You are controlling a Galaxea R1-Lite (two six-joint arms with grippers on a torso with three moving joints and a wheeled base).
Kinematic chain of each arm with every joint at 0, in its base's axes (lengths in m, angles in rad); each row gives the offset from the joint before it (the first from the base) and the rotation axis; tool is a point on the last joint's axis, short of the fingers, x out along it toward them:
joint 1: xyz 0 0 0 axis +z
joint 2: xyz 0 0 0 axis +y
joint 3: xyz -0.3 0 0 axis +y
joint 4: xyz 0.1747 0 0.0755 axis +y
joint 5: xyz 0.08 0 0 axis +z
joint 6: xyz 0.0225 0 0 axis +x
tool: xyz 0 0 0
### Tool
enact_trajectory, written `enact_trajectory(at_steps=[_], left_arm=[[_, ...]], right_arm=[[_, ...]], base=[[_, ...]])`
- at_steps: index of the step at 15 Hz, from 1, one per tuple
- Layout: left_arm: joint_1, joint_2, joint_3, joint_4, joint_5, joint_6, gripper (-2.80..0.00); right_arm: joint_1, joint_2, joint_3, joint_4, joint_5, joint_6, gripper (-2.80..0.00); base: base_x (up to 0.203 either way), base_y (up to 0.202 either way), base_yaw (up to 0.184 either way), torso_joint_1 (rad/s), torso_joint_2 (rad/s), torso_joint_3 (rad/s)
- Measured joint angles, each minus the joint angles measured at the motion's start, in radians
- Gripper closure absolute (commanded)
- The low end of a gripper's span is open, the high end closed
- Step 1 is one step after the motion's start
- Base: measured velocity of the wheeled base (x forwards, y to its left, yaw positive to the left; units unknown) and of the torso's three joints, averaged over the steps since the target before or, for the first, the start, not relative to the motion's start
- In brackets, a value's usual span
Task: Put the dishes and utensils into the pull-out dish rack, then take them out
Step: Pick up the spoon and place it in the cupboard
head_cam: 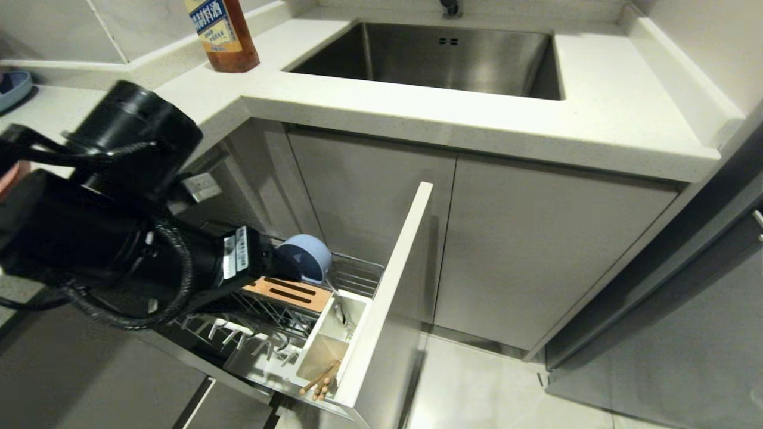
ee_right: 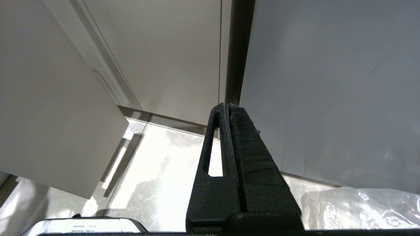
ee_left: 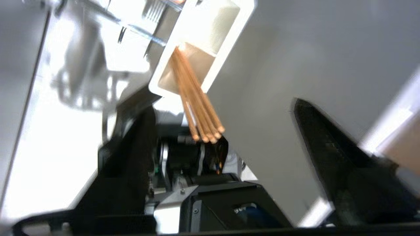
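1. The left gripper point(ee_left: 226, 137) is seen in the left wrist view with its jaws spread wide; nothing is pinched between them and nothing is touched. One dark finger point(ee_left: 331, 157) is shown against the grey front panel point(ee_left: 262, 82) of the rack.
2. The chopsticks point(ee_left: 195, 101) are stood in the end compartment of the white cup point(ee_left: 244, 14), tilted so that their tips lean out over its rim, between the spread fingers but apart from them.
3. The right gripper point(ee_right: 228, 106) is shown with its jaws pressed together, empty, pointed at cabinet doors and pale floor, well apart from the rack.
4. In the head view the rack point(head_cam: 357, 274) is pulled out from under the counter point(head_cam: 596, 119). The blue bowl point(head_cam: 307, 256) is stood on edge at the rack's back, beside the slotted wooden strip point(head_cam: 289, 293). The cup is set at the rack's front, just behind the panel.
5. The left arm point(head_cam: 119, 238) is held over the rack; a white label is stuck on its wrist, its print too small to be read.
6. A brown bottle point(head_cam: 223, 33) is stood on the counter left of the sink point(head_cam: 453, 56); Chinese characters are printed on its yellow and blue label, not legible.
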Motion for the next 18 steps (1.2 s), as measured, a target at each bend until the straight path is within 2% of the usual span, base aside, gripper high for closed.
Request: enact_trajectory(at_steps=[4, 6, 8, 10, 15, 18], left_arm=[[-0.046, -0.143, -0.022, 0.0, 0.095, 0.038, 0.0], [-0.051, -0.201, -0.049, 0.0, 0.159, 0.08, 0.0], [-0.026, -0.256, -0.09, 0.0, 0.228, 0.153, 0.0], [0.035, -0.302, -0.138, 0.0, 0.275, 0.246, 0.0], [0.219, -0.367, -0.206, -0.002, 0.299, 0.448, 0.0], [0.348, -0.382, -0.215, -0.004, 0.312, 0.526, 0.0]], right_arm=[[0.0, 0.0, 0.0, 0.0, 0.0, 0.001, 0.0], [0.0, 0.0, 0.0, 0.0, 0.0, 0.001, 0.0], [0.0, 0.0, 0.0, 0.0, 0.0, 0.0, 0.0], [0.0, 0.0, 0.0, 0.0, 0.0, 0.0, 0.0], [0.0, 0.0, 0.0, 0.0, 0.0, 0.0, 0.0], [0.0, 0.0, 0.0, 0.0, 0.0, 0.0, 0.0]], base=[[0.0, 0.0, 0.0, 0.0, 0.0, 0.0], [0.0, 0.0, 0.0, 0.0, 0.0, 0.0], [0.0, 0.0, 0.0, 0.0, 0.0, 0.0], [0.0, 0.0, 0.0, 0.0, 0.0, 0.0], [0.0, 0.0, 0.0, 0.0, 0.0, 0.0], [0.0, 0.0, 0.0, 0.0, 0.0, 0.0]])
